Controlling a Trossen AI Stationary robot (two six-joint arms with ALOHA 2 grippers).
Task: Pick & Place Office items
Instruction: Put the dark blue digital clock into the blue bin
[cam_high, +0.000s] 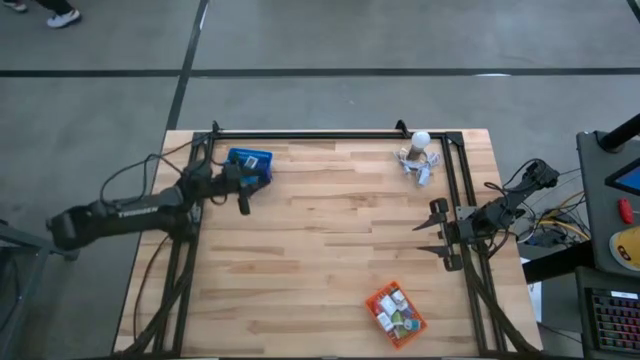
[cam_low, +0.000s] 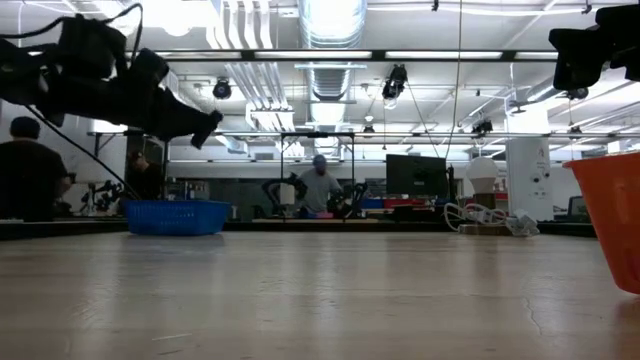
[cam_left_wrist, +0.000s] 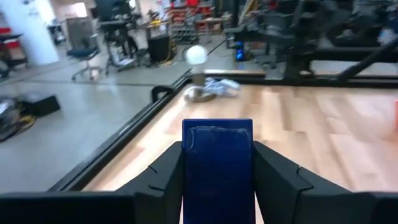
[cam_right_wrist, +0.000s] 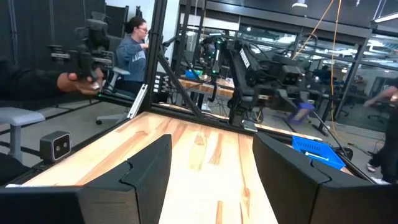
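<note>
My left gripper (cam_high: 250, 183) hovers at the table's far left, just beside the blue mesh basket (cam_high: 250, 160), and is shut on a dark blue block (cam_left_wrist: 217, 168). In the low view it hangs well above that basket (cam_low: 175, 216). Several small office items (cam_high: 393, 312) lie in the orange mesh basket (cam_high: 372, 300) near the front right. My right gripper (cam_high: 432, 228) stays at the table's right edge, open, with nothing between its fingers (cam_right_wrist: 143, 168). My left gripper pinches the dark blue block by its two opposite side faces (cam_left_wrist: 186, 174) between its two fingers (cam_left_wrist: 163, 180). The fingers lie about level and point toward the table's right. The block's flat top faces up, and it is lifted clear of the table.
A white light bulb on a stand with a bundled pale cable sits at the far right corner. A black metal frame (cam_high: 330, 135) runs along the table's far, left and right edges. The wide middle of the wooden table (cam_high: 330, 230) is bare. People stand in the room beyond.
</note>
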